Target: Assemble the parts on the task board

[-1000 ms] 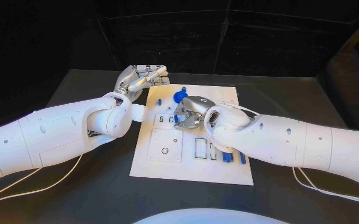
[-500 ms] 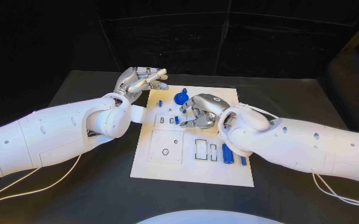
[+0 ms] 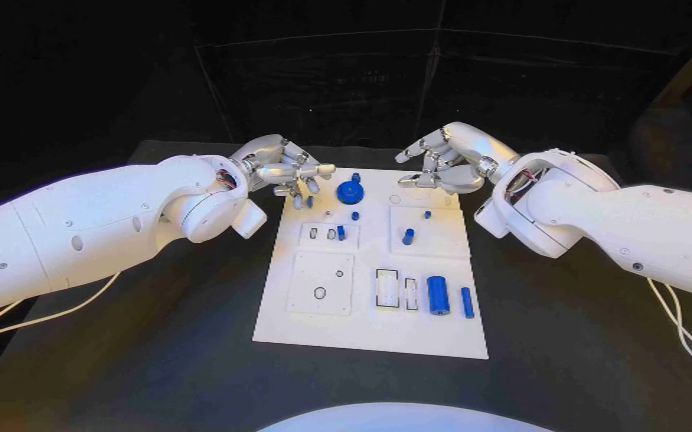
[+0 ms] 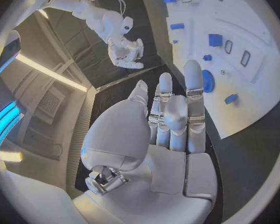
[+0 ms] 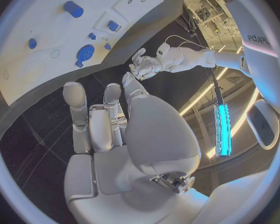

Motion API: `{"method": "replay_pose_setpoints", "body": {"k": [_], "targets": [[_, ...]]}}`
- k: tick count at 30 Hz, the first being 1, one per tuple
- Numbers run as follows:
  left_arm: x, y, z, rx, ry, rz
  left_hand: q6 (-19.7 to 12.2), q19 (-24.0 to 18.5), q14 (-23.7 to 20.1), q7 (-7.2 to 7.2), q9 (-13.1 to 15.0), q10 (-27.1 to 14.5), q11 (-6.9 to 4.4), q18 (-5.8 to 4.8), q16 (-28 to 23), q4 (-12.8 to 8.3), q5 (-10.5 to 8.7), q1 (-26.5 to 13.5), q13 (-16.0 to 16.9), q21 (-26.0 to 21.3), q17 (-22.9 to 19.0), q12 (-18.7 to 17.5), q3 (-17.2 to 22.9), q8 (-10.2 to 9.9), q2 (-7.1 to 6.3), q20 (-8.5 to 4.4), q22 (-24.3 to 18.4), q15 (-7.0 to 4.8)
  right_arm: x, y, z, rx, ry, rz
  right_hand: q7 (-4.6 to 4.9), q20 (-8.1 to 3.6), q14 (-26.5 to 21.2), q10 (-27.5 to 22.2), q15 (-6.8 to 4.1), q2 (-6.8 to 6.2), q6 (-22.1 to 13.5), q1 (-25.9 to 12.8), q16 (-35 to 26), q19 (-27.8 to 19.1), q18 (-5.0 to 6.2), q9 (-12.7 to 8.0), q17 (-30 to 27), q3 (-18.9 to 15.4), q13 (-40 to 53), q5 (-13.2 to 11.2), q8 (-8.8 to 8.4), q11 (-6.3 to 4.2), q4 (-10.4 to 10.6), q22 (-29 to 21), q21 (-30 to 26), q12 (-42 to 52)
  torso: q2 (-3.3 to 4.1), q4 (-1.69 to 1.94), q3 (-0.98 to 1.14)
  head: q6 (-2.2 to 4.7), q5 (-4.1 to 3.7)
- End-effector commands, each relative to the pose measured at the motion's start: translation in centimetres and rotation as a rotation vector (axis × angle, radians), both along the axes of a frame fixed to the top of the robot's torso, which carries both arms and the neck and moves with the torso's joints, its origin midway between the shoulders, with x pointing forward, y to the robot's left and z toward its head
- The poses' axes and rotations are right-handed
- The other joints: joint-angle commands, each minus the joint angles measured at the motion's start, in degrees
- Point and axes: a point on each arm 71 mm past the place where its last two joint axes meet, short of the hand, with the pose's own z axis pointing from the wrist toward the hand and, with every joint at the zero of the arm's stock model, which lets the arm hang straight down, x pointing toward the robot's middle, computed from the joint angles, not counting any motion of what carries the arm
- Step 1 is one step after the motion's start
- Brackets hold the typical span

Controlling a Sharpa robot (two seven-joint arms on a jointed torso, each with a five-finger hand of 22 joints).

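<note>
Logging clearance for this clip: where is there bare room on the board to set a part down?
Bare patches: the task board near edge, and its far right corner. Crowded: around the blue gear by the left hand, and the cylinders.

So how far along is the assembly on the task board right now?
Partly done, by the look of it. A blue gear and a small blue peg already stand on the task board. Nothing is in hand: the left hand and right hand hover empty at the board's far corners. Two blue cylinders at the near right lie loose, apparently left to fit.
</note>
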Motion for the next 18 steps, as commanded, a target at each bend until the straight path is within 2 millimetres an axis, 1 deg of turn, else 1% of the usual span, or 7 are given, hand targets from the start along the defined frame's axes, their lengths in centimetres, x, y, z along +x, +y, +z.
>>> {"method": "replay_pose_setpoints", "body": {"k": [1,3,6,7,11,16,18], "targets": [[-0.2,-0.2,-1.2,0.378,0.124,-0.11,-1.63,2.41,4.26,-0.51,3.12,-2.62,-0.6,-2.75,12.31,2.24,0.07,-0.41,6.77,14.48,12.89,7.56,-0.58,3.77,0.19,-0.25,16.28,-1.25,0.4,-1.0,0.4,0.146,0.086,-0.014,-0.14,-0.04,0.92,0.48,-0.3,0.66,0.4,0.24,-0.22,-0.1,1.02,-0.07,0.08,-0.44,-0.09,0.25,-0.07,-0.25,-0.08,-0.18,-0.35,-0.25,-0.3,0.01,0.26,0.1,0.03],[0.1,-0.5,-1.1,0.459,0.135,-0.116,-2.72,3.73,4.59,-1.36,5.63,-4.72,-0.61,-3.53,17.17,4.21,0.11,-1.16,11.32,22.6,18.25,12.86,-1.09,6.79,0.56,-0.98,26.35,-0.65,0.7,-1.6,0.6,0.159,0.085,-0.034,-0.15,-0.06,0.97,0.56,-0.31,0.73,0.39,0.32,-0.29,-0.05,1.02,-0.09,0.05,-0.53,-0.15,0.54,-0.12,-0.25,-0.12,-0.27,-0.45,-0.35,-0.4,-0.02,0.36,-0.04,0.04],[0.5,-0.9,-1.1,0.551,0.152,-0.124,-4.36,5.81,5.17,-1.18,8.67,-7.19,-1.33,-5.03,20.98,5.7,0.08,-2.78,15.94,29.48,22.59,18.45,-2.48,10.35,0.93,-0.45,35.28,-1.65,0.9,-2.0,0.8,0.168,0.083,-0.05,-0.14,-0.08,0.98,0.58,-0.32,0.71,0.36,0.36,-0.47,-0.08,1.05,-0.1,-0.15,-0.7,-0.27,0.85,-0.17,-0.25,-0.16,-0.55,-0.65,-0.54,-0.44,0.03,0.32,-0.03,0.03],[0.6,-1.0,-1.2,0.581,0.158,-0.125,-5.19,6.11,5.24,-1.05,9.65,-8.28,-1.41,-5.18,21.49,5.72,0.02,-3.24,17.22,30.66,23.19,19.94,-2.99,11.43,1.11,-0.55,36.88,-1.51,1.0,-2.0,0.8,0.169,0.083,-0.054,-0.14,-0.08,0.97,0.58,-0.33,0.71,0.34,0.39,-0.57,-0.12,1.08,-0.11,-0.28,-0.79,-0.35,1.02,-0.2,-0.25,-0.18,-0.72,-0.78,-0.66,-0.53,-0.03,0.42,-0.08,0.1],[1.1,-2.0,-1.3,0.674,0.179,-0.13,-8.6,6.43,5.31,-1.29,14.12,-11.69,-1.37,-5.31,22.15,5.74,-0.22,-4.2,21.61,32.59,23.98,25.58,-4.94,16.4,2.09,-0.75,39.41,-1.39,1.2,-2.1,0.8,0.17,0.081,-0.063,-0.13,-0.11,0.99,0.55,-0.34,0.73,0.29,0.62,-0.84,-0.15,1.12,-0.13,-0.51,-1.03,-0.54,1.9,-0.3,-0.26,-0.33,-1.16,-1.14,-1.0,-0.36,0.0,0.34,0.01,0.05],[1.6,-3.0,-1.4,0.739,0.185,-0.127,-10.61,7.22,5.74,-1.91,18.58,-10.05,-1.76,-5.85,23.52,5.67,-1.52,-5.26,30.25,35.17,25.59,35.07,-7.0,21.41,2.85,-1.08,43.38,-1.72,1.4,-2.1,0.8,0.165,0.079,-0.067,-0.12,-0.13,1.0,0.59,-0.35,0.7,0.26,0.77,-1.05,-0.12,1.14,-0.14,-0.69,-1.25,-0.61,2.59,-0.37,-0.27,-0.44,-1.39,-1.36,-1.17,-0.33,-0.06,0.29,0.0,0.12],[1.7,-3.4,-1.4,0.757,0.186,-0.128,-11.14,7.5,5.87,-2.01,19.63,-9.66,-1.87,-6.07,23.93,5.79,-2.11,-5.67,32.18,35.99,26.07,37.09,-7.66,22.52,2.93,-1.14,44.69,-1.74,1.4,-2.0,0.8,0.162,0.079,-0.069,-0.12,-0.13,1.0,0.59,-0.35,0.68,0.23,0.82,-1.15,-0.12,1.16,-0.15,-0.78,-1.36,-0.68,2.96,-0.4,-0.27,-0.48,-1.53,-1.49,-1.29,-0.3,-0.04,0.24,-0.05,0.1]]}}
